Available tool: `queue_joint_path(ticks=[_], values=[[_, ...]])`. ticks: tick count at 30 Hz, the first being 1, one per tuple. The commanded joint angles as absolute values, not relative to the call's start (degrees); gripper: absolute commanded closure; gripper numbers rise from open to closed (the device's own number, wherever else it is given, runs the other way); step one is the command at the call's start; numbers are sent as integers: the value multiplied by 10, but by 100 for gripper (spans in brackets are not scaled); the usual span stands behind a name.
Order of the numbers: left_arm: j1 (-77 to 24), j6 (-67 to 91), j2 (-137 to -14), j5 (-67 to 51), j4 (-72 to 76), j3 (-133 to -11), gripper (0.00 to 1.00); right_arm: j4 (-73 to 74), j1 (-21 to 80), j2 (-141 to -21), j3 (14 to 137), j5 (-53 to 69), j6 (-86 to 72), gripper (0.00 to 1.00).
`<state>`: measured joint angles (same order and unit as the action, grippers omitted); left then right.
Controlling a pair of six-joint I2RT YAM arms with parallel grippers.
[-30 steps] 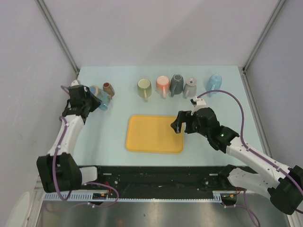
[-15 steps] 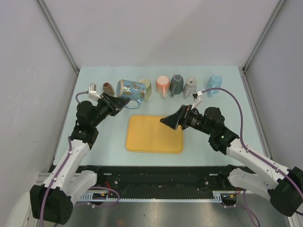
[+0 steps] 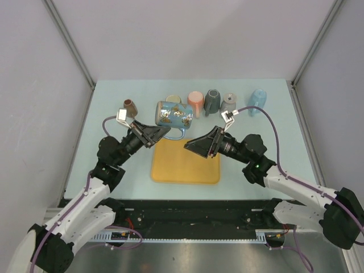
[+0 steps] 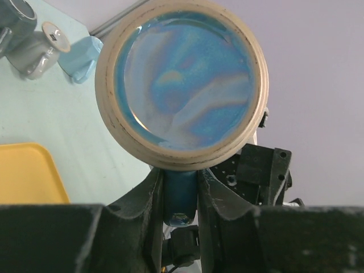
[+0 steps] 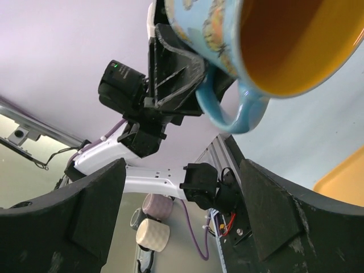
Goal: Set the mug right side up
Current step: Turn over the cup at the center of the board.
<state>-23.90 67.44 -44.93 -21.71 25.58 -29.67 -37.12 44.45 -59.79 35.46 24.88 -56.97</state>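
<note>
The blue patterned mug [image 3: 173,114] hangs on its side in the air over the back edge of the yellow tray [image 3: 185,165]. My left gripper [image 3: 161,132] is shut on its blue handle [image 4: 181,193]. The left wrist view shows the mug's glazed blue base [image 4: 179,79]. The right wrist view shows its orange inside [image 5: 296,40] and handle [image 5: 233,108], with the mouth turned toward my right gripper. My right gripper [image 3: 192,145] is open and empty just right of the mug, not touching it; its fingers [image 5: 96,216] stand wide apart.
A row of mugs stands along the back of the table: brown [image 3: 130,106], pink [image 3: 195,102], dark grey [image 3: 212,101], grey [image 3: 228,102] and light blue [image 3: 259,101]. A green one [image 3: 173,99] is partly hidden behind the held mug.
My left arm has swung from the far left to the middle, carrying the mug up over the tray's back edge. My right gripper has turned toward the mug and risen.
</note>
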Motion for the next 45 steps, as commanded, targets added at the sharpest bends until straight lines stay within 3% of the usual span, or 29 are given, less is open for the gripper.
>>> queue_joint_path(ticks=[1, 12, 23, 31, 34, 38, 43, 45], values=[[-275, 684, -428, -186, 373, -312, 100, -451, 447, -633, 363, 241, -592, 16], [-324, 682, -428, -176, 373, -312, 100, -446, 442, -668, 398, 244, -561, 21], [-368, 666, -438, -157, 373, -316, 100, -466, 441, -697, 428, 235, -562, 38], [-394, 663, -436, -150, 373, -310, 100, -511, 425, -712, 429, 237, -594, 39], [-397, 663, -432, -152, 373, -309, 100, -519, 419, -716, 432, 248, -599, 44], [-401, 664, -432, -151, 373, -304, 100, -522, 413, -722, 440, 266, -598, 62], [-402, 666, -429, -149, 373, -300, 100, -527, 407, -722, 446, 299, -594, 77], [-402, 667, -427, -145, 373, -298, 100, -526, 402, -722, 450, 315, -592, 88]])
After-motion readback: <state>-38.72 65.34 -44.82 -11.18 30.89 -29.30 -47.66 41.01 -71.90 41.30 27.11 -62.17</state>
